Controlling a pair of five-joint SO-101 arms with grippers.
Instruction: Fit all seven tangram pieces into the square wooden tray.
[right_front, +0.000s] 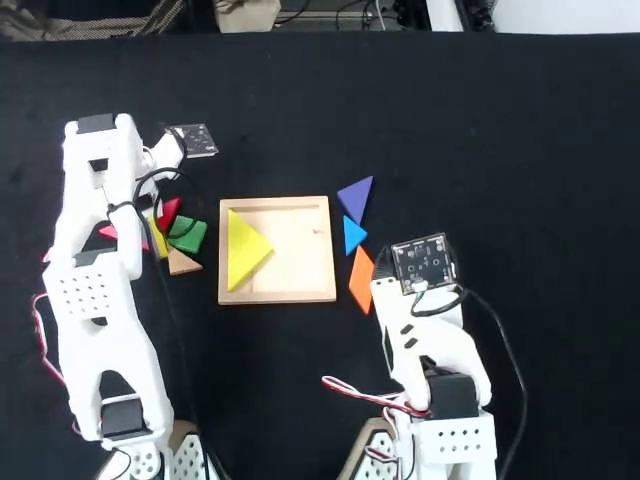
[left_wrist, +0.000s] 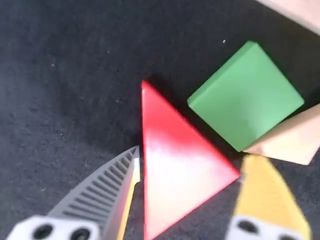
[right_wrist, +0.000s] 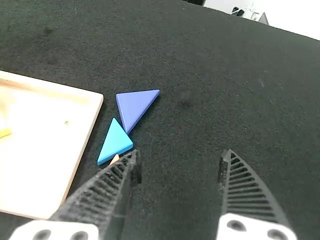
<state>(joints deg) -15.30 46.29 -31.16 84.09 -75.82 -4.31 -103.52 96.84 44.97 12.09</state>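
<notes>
red triangle (left_wrist: 170, 150) between left pincer's open jaws, half-hidden from above; right pincer (right_wrist: 180, 156) spread

High view: fixed overhead, facing down on whole table (right_front: 480, 130); left wrist view: close above red triangle (left_wrist: 175, 170) at left gripper (left_wrist: 192, 160); right wrist view: higher, oblique, tray (right_wrist: 45, 145) beside right gripper (right_wrist: 180, 152); both patches shared overhead.

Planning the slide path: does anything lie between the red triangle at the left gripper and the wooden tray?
Yes. The green square lies between the red triangle and the tray, touching a tan triangle that also sits on the tray's side.
</notes>
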